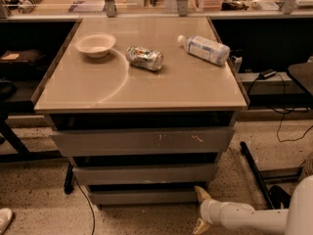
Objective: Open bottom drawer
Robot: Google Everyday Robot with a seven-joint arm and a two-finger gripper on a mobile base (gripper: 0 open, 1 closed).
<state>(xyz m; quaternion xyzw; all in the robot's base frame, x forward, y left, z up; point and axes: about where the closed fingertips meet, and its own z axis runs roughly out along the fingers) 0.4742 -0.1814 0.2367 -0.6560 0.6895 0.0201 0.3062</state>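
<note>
The bottom drawer (142, 196) is the narrowest grey panel at the foot of the cabinet, close to the floor, with a plain face. It looks closed, set back under the mid-width drawer (145, 173) and the widest drawer (142, 141), which has pale scratch marks. My gripper (201, 210) is on a white arm coming in from the lower right. It sits just right of the bottom drawer's right end, near the floor. Its two pale fingertips (200, 194) stand apart, one up and one down, and hold nothing.
On the tan cabinet top (186, 89) lie a white bowl (95, 44), a crushed can (145, 58) and a plastic bottle (204, 49) on its side. A black cable (88, 207) and a black table leg (254, 173) run over the speckled floor beside the cabinet.
</note>
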